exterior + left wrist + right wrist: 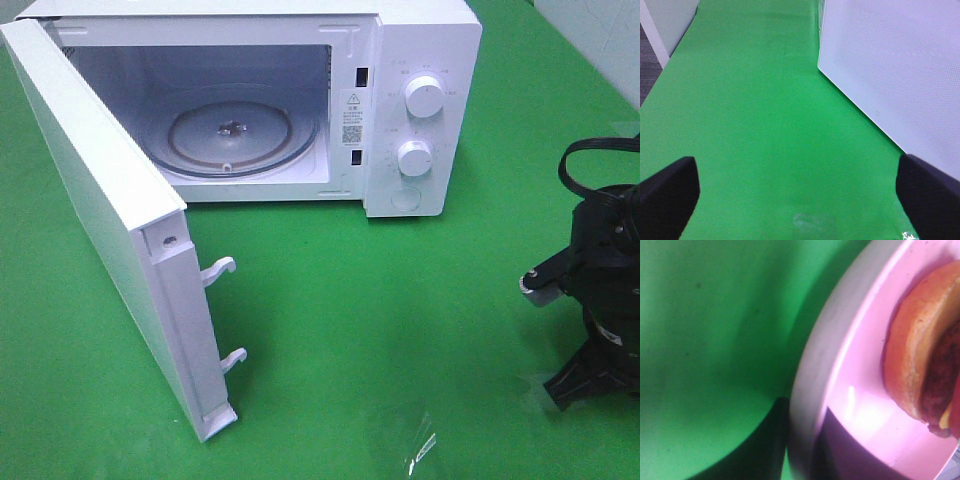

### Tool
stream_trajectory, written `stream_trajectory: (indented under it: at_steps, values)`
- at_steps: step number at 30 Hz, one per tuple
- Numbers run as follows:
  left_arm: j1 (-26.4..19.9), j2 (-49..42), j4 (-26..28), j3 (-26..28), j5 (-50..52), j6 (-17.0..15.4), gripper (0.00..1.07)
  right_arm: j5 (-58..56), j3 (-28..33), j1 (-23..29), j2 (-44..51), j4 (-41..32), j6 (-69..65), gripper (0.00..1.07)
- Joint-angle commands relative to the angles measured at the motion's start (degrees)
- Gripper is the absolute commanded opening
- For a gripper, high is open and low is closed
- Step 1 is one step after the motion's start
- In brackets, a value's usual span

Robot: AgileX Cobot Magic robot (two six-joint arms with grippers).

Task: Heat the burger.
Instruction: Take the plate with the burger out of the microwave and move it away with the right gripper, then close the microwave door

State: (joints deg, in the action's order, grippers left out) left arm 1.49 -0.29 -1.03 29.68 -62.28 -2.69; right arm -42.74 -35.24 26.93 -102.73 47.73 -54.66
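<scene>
One burger (920, 365) on pink plate (840, 390), close under my right claw; its jaws hidden, grip state unreadable. My left claw (800, 200) spread wide, empty, beside microwave door (900, 75). Advice: seize plate rim squarely, keep level, carry toward open microwave (420, 110).

The scene is viewed from high in front, looking down at the open microwave (300, 100) on the green cloth (400, 320). From the left wrist, the cloth and the microwave door's (900, 75) outer face are seen low and near. From the right wrist, the cloth, a pink plate (840, 390) and burger (920, 355) are seen, very close and blurred. The cloth is shared by all views.
</scene>
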Motion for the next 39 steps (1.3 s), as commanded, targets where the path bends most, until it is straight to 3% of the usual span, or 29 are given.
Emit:
stream_trajectory:
  at_steps: [1, 8, 22, 24, 27, 28, 31, 39]
  values:
    - [-0.17, -0.86, 0.23, -0.06, 0.92, 0.00, 1.00, -1.26, -1.83, -0.23, 0.00, -1.26, 0.06, 0.29]
    - [-0.17, -0.86, 0.23, -0.06, 0.92, 0.00, 1.00, -1.38, -4.07, -0.06, 0.74, -8.37, 7.56, 0.45]
    - [-0.17, -0.86, 0.23, -0.06, 0.92, 0.00, 1.00, -1.32, -4.24, -0.06, 20.63, -17.07, 22.12, 0.49]
    - [-0.17, -0.86, 0.23, -0.06, 0.92, 0.00, 1.00, -1.32, -4.24, -0.06, 26.53, -22.06, 28.25, 0.59]
    - [-0.17, -0.86, 0.23, -0.06, 0.92, 0.00, 1.00, -1.32, -4.24, -0.06, 28.82, -24.41, 31.05, 0.65]
    - [-0.17, -0.86, 0.23, -0.06, 0.92, 0.00, 1.00, -1.32, -4.24, -0.06, 31.86, -27.39, 33.63, 0.73]
    - [-0.17, -0.86, 0.23, -0.06, 0.92, 0.00, 1.00, -1.43, -4.24, -0.06, 35.58, -30.02, 35.41, 0.81]
    - [-0.17, -0.86, 0.23, -0.06, 0.92, 0.00, 1.00, -4.76, -4.24, -0.06, 43.43, -32.89, 37.13, 0.80]
